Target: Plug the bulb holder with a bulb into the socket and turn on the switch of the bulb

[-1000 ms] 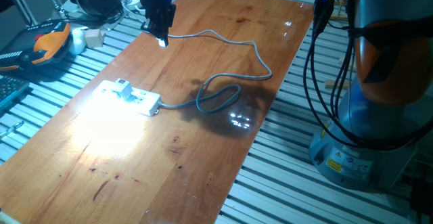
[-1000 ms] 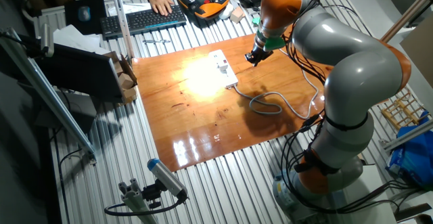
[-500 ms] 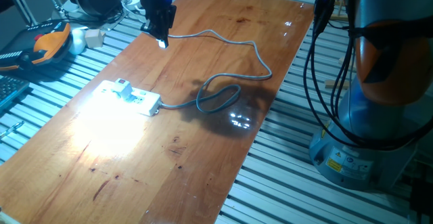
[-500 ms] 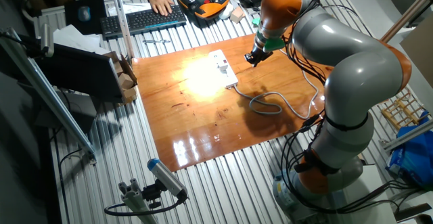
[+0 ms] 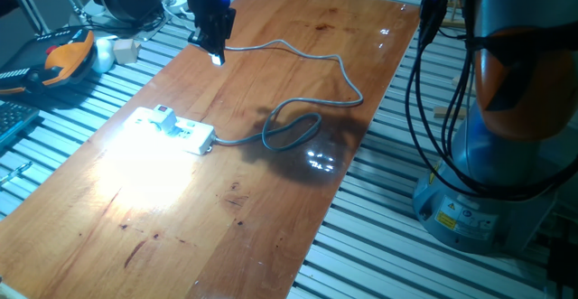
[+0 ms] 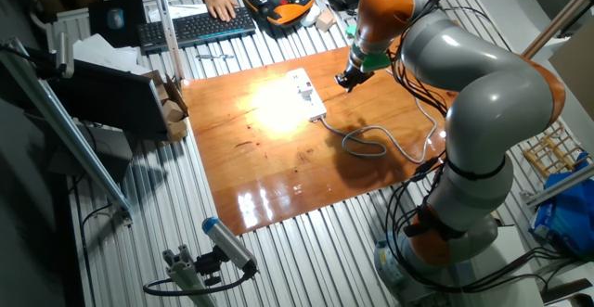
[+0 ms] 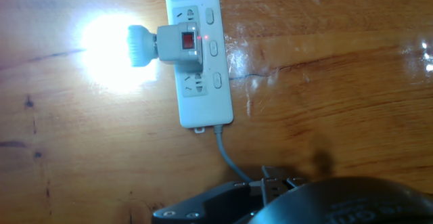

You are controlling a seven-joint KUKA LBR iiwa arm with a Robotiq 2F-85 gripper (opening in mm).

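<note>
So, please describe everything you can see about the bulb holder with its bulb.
The bulb holder is a small white boxy adapter with a red switch on its top face. It sits plugged into the socket, a long white power strip lying flat on the wooden table. Its ribbed neck points sideways off the strip, and the bulb is lit, throwing a bright glare on the wood. The gripper is apart from it.

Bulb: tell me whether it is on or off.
On. In the hand view the bulb glares white beside the bulb holder, which sits plugged into the socket; its glow lights the table.
</note>
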